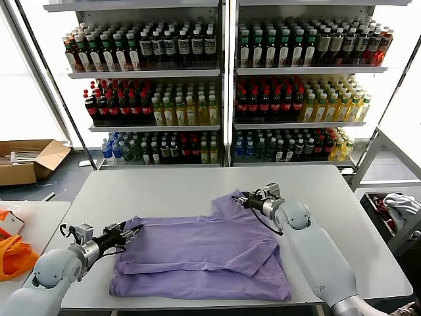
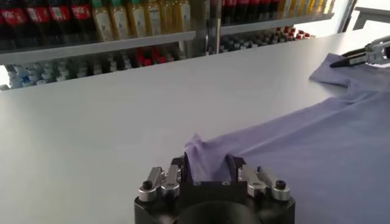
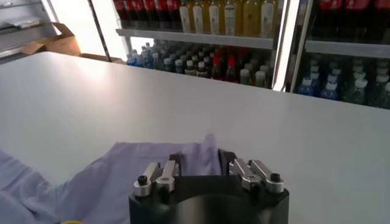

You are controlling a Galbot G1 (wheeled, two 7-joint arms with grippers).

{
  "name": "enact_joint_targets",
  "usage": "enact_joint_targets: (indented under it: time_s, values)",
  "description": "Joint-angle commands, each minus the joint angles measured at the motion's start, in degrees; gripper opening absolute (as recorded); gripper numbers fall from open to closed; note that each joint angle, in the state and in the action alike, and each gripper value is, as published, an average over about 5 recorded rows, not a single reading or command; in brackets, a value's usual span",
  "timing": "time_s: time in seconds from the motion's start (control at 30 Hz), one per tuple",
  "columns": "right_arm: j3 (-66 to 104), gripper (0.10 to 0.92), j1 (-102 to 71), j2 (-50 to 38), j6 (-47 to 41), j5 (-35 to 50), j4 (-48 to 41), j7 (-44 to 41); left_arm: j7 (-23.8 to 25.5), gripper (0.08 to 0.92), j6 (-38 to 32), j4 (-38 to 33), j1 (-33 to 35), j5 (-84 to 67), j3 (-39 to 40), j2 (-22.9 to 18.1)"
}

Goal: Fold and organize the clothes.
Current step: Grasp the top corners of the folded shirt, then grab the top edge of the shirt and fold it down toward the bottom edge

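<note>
The lavender T-shirt (image 1: 204, 257) lies spread on the white table (image 1: 177, 191), plain side up; no print shows. My left gripper (image 1: 133, 232) is closing on the shirt's left sleeve edge, the fabric (image 2: 210, 159) bunched between its fingers. My right gripper (image 1: 242, 198) is closing on the shirt's far corner, where a fold of fabric (image 3: 201, 155) stands up between its fingers. In the left wrist view the right gripper (image 2: 341, 59) shows far off at the shirt's corner (image 2: 332, 67).
Shelves of bottled drinks (image 1: 217, 85) stand behind the table. Bright orange fabric (image 1: 13, 253) lies on a side table at the left. A cardboard box (image 1: 29, 161) sits on the floor at the left. A bin with white-grey cloth (image 1: 398, 207) stands at the right.
</note>
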Motion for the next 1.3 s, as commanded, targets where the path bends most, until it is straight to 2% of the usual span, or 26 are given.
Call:
enact_joint_targets:
  time_s: [0.03,0.17,0.33,0.7,1.03,1.3]
  values:
    - [0.0,0.247,-0.5,0.2,-0.2,2.3,2.9,0.4,0.2,0.338,0.2,-1.0,0.4,-0.4,-0.1,0.0]
    - [1.0,0.140,-1.3,-0.6,-0.3,5.9,7.0,1.6,0.1,0.225,-0.6,-3.5,1.8,-1.2,-1.7,0.1]
    - [2.7,0.106,-4.1,-2.3,-0.3,10.5,13.2,3.0,-0.5,0.106,-1.5,-8.1,4.4,-3.2,-4.7,0.3]
    - [9.0,0.106,-13.9,-6.1,-0.4,15.9,26.4,4.6,-2.7,0.093,-3.4,-15.3,9.8,-7.2,-8.9,0.1]
    - [14.5,0.106,-30.4,-11.9,-0.3,17.4,40.7,4.6,-3.4,0.093,-3.8,-20.3,16.1,-7.9,-11.9,2.6]
    - [19.9,0.106,-38.7,-14.6,-0.3,18.9,47.7,4.8,-4.3,0.093,-3.2,-24.1,20.5,-9.2,-15.6,3.1]
